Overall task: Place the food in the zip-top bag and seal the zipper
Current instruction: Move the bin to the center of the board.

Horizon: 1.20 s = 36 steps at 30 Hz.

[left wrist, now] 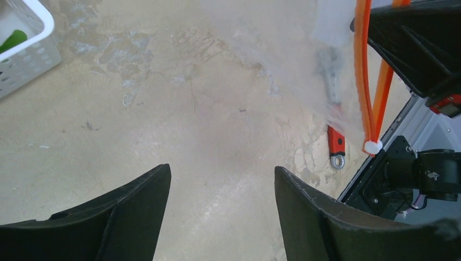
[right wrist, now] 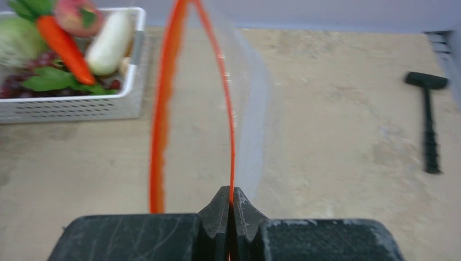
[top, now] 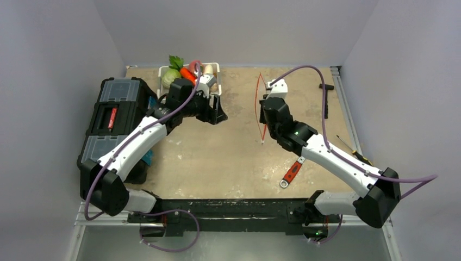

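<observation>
The food lies in a white slotted basket (top: 161,72) at the table's back: an orange carrot (right wrist: 65,46), a white radish (right wrist: 108,43), a pink peach (right wrist: 79,13), dark red grapes (right wrist: 22,84) and green leaves (right wrist: 51,81). The clear zip-top bag (right wrist: 253,109) is held up on edge at mid-table with its mouth spread open. Its orange-red zipper (top: 257,100) forms a narrow loop. My right gripper (right wrist: 231,197) is shut on one side of the zipper strip (right wrist: 231,136). My left gripper (left wrist: 220,171) is open and empty over bare table between the basket (left wrist: 27,43) and the bag (left wrist: 337,54).
A black toolbox (top: 117,117) stands at the left edge. A red-handled wrench (top: 292,173) lies near the front, below the bag. A black hammer-like tool (top: 326,98) lies at the back right and a screwdriver (top: 353,149) by the right rail.
</observation>
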### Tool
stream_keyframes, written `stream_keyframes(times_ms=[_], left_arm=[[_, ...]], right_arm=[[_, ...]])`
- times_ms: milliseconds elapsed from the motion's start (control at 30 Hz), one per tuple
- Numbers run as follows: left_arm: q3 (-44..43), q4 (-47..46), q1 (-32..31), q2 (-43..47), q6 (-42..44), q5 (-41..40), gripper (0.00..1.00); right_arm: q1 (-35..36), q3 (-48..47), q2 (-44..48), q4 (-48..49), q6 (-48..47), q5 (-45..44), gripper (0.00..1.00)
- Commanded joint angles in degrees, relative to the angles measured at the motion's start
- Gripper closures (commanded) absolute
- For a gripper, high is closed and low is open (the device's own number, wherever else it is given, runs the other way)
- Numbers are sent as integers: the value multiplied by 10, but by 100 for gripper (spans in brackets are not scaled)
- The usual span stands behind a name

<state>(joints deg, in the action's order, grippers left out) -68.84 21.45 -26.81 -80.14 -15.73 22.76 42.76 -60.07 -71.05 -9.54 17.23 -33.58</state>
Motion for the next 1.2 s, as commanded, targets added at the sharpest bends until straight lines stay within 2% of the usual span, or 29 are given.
stream_keyframes(times_ms=[0,100,167,300,400,500,567,733,767,867,967,1167], left_arm=[[24,-51,-5,60,43,-7,29],[41,-53,-13,83,63,-44,24],[53,-54,-14,98,63,-72,23],[81,-64,-14,114,11,-130,22],[72,-24,-14,117,-36,-172,22],[79,-9,-13,134,-89,-252,22],[71,7,-12,127,-123,-316,22],[25,12,-9,45,-231,-483,11],[16,1,-7,25,-244,-493,9],[-35,-45,4,-46,-268,-493,9],[-94,-53,20,-127,-294,-481,11],[-146,-77,70,-213,-381,-496,23]], right_arm=[[5,-67,-5,-160,20,-194,100],[5,-66,41,-194,15,-248,100],[5,-33,78,-143,-27,-244,100],[5,7,89,-64,-20,-109,100],[5,28,33,13,11,5,100],[4,38,-30,85,43,111,100],[4,55,-46,121,55,141,100],[-3,99,-34,174,54,146,100],[-5,105,-32,179,54,146,100],[-12,119,-35,190,62,149,100],[-15,128,-37,201,57,142,100],[-16,141,-41,213,61,126,100]])
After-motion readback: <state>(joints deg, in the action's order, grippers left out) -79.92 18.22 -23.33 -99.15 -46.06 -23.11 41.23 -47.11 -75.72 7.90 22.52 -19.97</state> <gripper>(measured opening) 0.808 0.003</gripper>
